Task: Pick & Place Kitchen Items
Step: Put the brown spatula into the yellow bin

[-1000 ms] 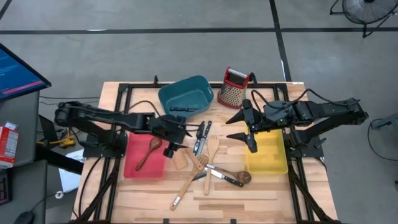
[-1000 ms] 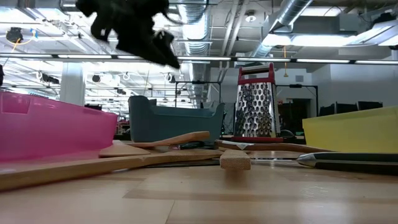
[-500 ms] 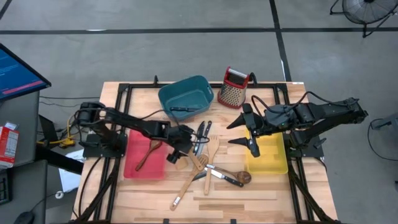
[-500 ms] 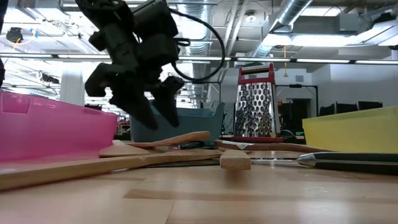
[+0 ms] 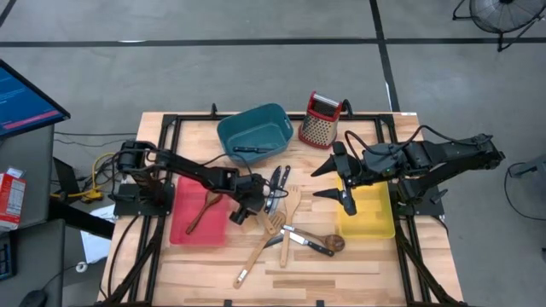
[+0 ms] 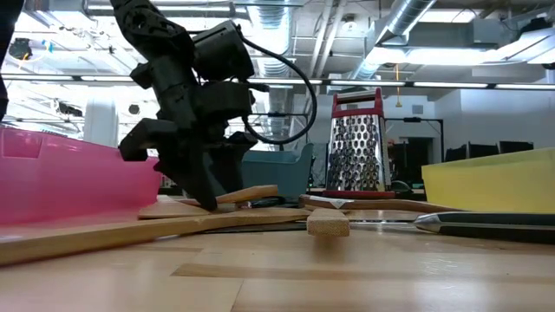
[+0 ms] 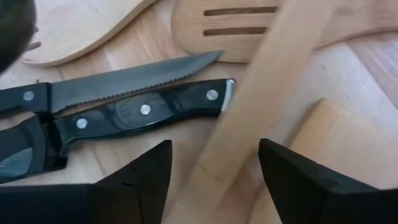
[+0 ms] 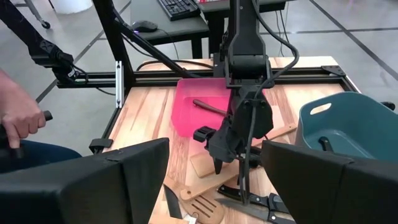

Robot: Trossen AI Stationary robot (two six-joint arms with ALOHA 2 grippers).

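Note:
A heap of kitchen items (image 5: pixel 286 223) lies mid-table: pale wooden spatulas, forks and spoons, and black-handled knives (image 7: pixel 143 112). My left gripper (image 5: pixel 247 210) (image 6: pixel 217 195) is low over the heap's left side, open. Its fingers stand on either side of a pale wooden handle (image 7: pixel 236 124), beside a flat spatula (image 6: pixel 186 208). A dark wooden spoon (image 5: pixel 203 213) lies in the pink bin (image 5: pixel 183 228). A black-handled knife (image 5: pixel 247 149) lies in the teal bin (image 5: pixel 256 130). My right gripper (image 5: pixel 339 182) (image 8: pixel 214 180) hangs open, high over the yellow bin's (image 5: pixel 368 217) left edge. My left gripper (image 7: pixel 214 149) comes from above, slanting down, and its open fingers stand across the pale wooden handle. In the low view the fingertips (image 6: pixel 208 201) reach down to the flat spatula. Whether they touch the handle or the spatula I cannot tell.
The red-topped box grater (image 5: pixel 320 119) stands at the far edge, beside the teal bin. A second dark spoon (image 5: pixel 331 243) and a knife (image 5: pixel 311 243) lie near the yellow bin. A person's hand (image 8: pixel 18 118) shows beyond the table's near side.
My left gripper has come down from high above the table onto the left side of the heap, tipping more steeply downward. It has stayed open. The right arm has kept still.

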